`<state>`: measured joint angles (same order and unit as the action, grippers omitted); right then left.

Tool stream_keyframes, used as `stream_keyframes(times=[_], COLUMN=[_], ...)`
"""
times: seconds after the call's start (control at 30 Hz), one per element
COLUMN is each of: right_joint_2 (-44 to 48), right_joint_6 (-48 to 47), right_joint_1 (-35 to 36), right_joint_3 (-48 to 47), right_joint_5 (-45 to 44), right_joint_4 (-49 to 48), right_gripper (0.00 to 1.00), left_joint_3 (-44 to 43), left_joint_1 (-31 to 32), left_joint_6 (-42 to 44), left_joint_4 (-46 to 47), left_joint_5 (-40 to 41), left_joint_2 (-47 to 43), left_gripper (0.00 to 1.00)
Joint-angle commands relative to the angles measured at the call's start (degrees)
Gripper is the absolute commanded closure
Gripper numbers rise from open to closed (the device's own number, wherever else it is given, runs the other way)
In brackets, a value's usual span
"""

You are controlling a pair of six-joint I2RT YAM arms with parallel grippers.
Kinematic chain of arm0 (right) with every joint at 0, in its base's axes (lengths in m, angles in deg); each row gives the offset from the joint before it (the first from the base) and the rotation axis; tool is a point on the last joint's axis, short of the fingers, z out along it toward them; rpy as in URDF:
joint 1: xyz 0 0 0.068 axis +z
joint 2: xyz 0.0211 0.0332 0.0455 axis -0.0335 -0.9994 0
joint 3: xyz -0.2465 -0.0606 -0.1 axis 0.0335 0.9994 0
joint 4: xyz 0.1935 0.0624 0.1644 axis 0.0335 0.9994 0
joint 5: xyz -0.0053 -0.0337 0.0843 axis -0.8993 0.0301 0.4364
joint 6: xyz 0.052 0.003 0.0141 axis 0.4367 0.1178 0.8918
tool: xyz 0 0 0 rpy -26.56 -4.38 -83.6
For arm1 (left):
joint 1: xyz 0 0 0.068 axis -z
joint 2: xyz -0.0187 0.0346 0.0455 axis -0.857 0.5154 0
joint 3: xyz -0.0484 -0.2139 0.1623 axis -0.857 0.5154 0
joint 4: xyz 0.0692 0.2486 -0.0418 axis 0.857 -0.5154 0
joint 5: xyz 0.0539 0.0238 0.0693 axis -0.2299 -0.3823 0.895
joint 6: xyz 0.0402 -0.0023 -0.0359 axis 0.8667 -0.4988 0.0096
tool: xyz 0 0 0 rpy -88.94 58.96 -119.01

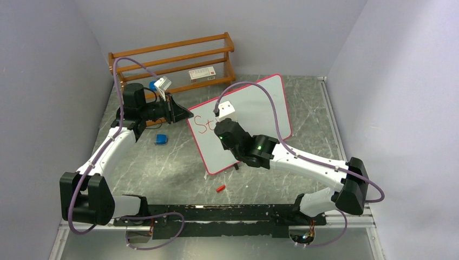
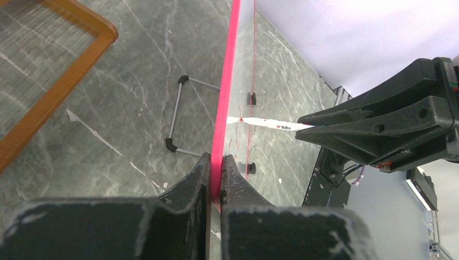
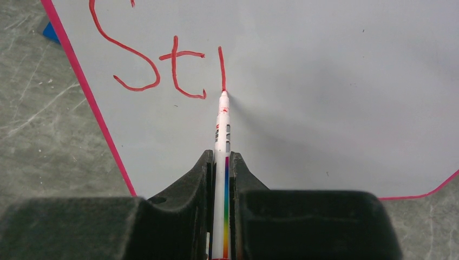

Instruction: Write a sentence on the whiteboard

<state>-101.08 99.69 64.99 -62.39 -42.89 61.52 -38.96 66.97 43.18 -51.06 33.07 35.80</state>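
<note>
My left pincer point(image 2: 215, 162) pinches whiteboard point(image 1: 260, 103) rim; board propped on desk point(image 1: 178, 162). My right pincer point(image 3: 221, 157) grips marker point(image 3: 222, 124), tip touching board. Sentence point(image 3: 181, 54) just "St" plus one line. Next: curve out "r", press softly.

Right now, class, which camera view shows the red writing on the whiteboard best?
The right wrist view: the red writing is large and head-on, marker at its third stroke. The top view shows it small. The left wrist view sees the whiteboard edge-on, nothing readable.
</note>
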Motion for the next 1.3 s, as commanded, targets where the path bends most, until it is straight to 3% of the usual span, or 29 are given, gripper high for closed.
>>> stream_keyframes(times=[0.0,1.27], right_joint_2=[0.0,-0.2], right_joint_6=[-0.5,-3.9], right_joint_1=[-0.4,-2.2], right_joint_3=[0.2,-1.7], right_joint_5=[-0.6,-3.3], right_joint_4=[-1.7,-6.9], right_gripper=[1.00,1.00], left_joint_3=[0.4,0.3], left_joint_1=[1.5,1.6], left_joint_6=[3.1,3.4], left_joint_4=[-3.4,-3.7], left_joint_5=[0.0,0.0], left_joint_2=[1.2,1.6], left_gripper=[0.95,0.95])
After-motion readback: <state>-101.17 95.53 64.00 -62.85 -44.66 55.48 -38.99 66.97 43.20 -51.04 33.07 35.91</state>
